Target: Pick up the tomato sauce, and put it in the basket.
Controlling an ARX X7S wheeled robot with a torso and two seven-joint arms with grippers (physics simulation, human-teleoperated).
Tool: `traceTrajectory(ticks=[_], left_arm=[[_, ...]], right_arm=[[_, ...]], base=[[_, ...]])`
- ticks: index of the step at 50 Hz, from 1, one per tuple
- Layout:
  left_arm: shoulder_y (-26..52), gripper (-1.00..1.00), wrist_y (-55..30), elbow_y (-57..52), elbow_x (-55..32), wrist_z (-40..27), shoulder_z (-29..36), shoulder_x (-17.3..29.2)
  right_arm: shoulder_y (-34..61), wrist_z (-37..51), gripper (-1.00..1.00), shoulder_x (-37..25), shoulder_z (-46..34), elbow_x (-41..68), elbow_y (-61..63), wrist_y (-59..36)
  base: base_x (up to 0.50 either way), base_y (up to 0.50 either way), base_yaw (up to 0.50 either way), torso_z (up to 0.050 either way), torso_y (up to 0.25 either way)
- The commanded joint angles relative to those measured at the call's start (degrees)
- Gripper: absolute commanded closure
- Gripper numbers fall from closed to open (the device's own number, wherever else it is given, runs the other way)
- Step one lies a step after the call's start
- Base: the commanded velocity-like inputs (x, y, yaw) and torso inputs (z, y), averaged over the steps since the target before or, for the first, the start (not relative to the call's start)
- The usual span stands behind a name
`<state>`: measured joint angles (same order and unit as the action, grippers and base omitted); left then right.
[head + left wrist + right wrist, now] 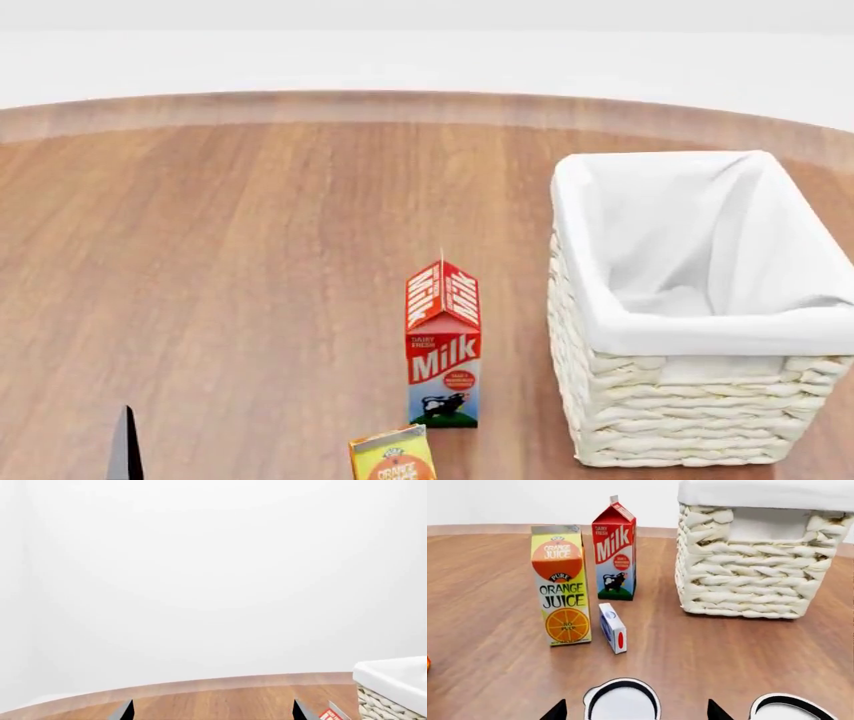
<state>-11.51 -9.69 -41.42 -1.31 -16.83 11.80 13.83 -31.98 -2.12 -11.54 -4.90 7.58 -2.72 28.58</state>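
The cream woven basket (694, 400) with a white liner stands at the right of the wooden table; it also shows in the right wrist view (747, 565) and the left wrist view (393, 692). No red-labelled tomato sauce can shows plainly. In the right wrist view two round white-topped, dark-rimmed things sit close in, and their labels are hidden. One (622, 700) lies between the tips of my open right gripper (635, 712); the other (790, 709) is beside it. My left gripper (213, 712) is open and empty above the table, with one fingertip (124, 450) in the head view.
A milk carton (443, 345) stands left of the basket, with an orange juice carton (560, 585) and a small white-blue box (612, 627) nearer me. An orange sliver (428, 663) shows at the edge of the right wrist view. The table's far edge (400, 105) curves.
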Motion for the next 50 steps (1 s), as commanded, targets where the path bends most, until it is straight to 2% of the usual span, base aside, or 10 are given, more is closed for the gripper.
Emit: traceTrajectory(ticks=[1,26,32,33,38,39,50], left_arm=[[0.14,-1.00,-0.07,0.06,-0.41,-0.69,0.35,0.58],[0.34,-1.00,0.02,0.12,-1.28,-1.96,0.98,1.73],[0.48,-1.00,-0.04,0.20,-1.56,-2.20,1.08,1.95],[0.50,-1.00,-0.02,0.22,-1.62,-2.23,1.10,1.99],[0.62,-1.00,-0.05,0.35,-1.64,-2.43,1.35,2.15],[0.60,-1.00,-0.05,0.30,-1.73,-2.48,1.31,2.20],[0.58,-1.00,-0.02,0.07,-2.03,-2.94,1.51,2.62]], right_arm=[[2.79,0.91,-1.00,0.18,-0.64,0.15,-3.83,0.37],[6.86,0.74,-1.00,0.11,-3.38,-0.03,-8.67,0.07],[9.40,1.98,-1.00,0.37,-3.47,-0.99,-11.28,-3.05],[8.66,2.24,-1.00,-0.07,-3.45,-0.82,-8.53,-5.18],[10.84,2.35,-1.00,0.62,-3.93,-1.34,-13.36,-4.37],[9.63,3.06,-1.00,-0.03,-3.87,-1.48,-8.94,-8.33],[9.79,4.08,-1.00,-0.50,-4.81,-3.10,-7.86,-10.74]], base=[[0.00,0.00,0.00,0.000,0.000],[0.00,0.00,0.00,0.000,0.000],[0.00,0.00,0.00,0.000,0.000],[0.00,0.00,0.00,0.000,0.000],[0.00,0.00,0.00,0.000,0.000],[0.00,0.00,0.00,0.000,0.000],[0.00,0.00,0.00,0.000,0.000]])
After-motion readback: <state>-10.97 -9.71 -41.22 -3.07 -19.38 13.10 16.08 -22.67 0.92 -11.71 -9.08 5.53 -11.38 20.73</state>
